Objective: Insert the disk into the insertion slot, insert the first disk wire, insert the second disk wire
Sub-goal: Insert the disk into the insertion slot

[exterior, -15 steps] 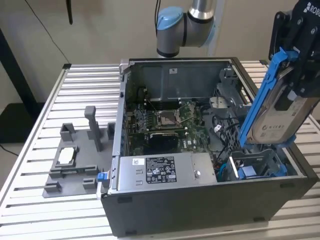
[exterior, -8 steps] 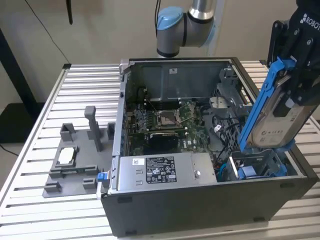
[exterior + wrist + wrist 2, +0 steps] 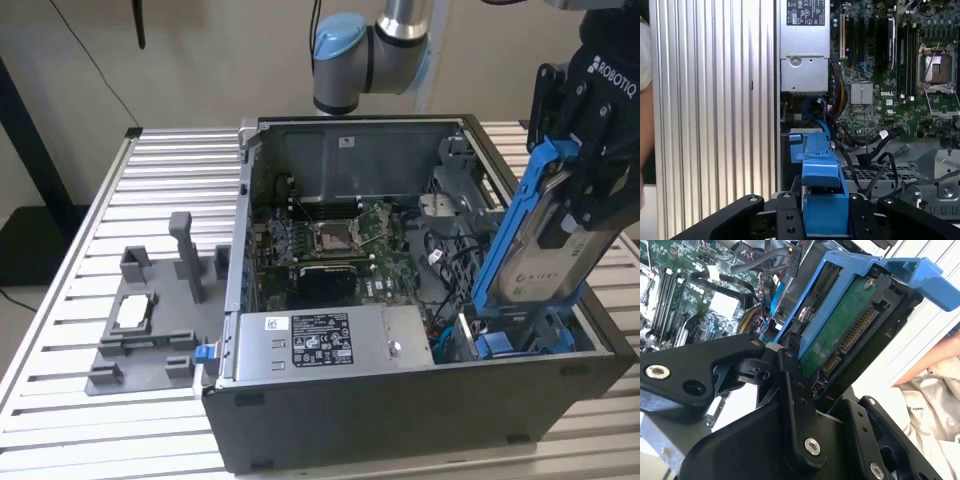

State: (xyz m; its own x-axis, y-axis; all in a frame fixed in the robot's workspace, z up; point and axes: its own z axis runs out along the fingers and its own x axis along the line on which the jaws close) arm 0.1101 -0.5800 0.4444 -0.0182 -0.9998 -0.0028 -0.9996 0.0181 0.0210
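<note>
Ribbed aluminium surface carries your open computer case, with a grey fixture lying beside it on the exterior view's left. Inside the case you can see the motherboard and, nearer the camera, the power supply.

Your gripper sits above the case's corner on the exterior view's right, its jaws closed on the disk in its blue carrier. The disk is not lying flat. Its long axis stands steeply, leaning from the jaws at the top down toward the exterior view's left. The lower end points at the insertion slot, the blue-tabbed bay of the drive cage, and hangs just over it. You cannot tell whether it touches the tabs.

In the second wrist view the green circuit board and connector row face the camera. A person's arm shows at the edge of the first wrist view, well apart from the case.
</note>
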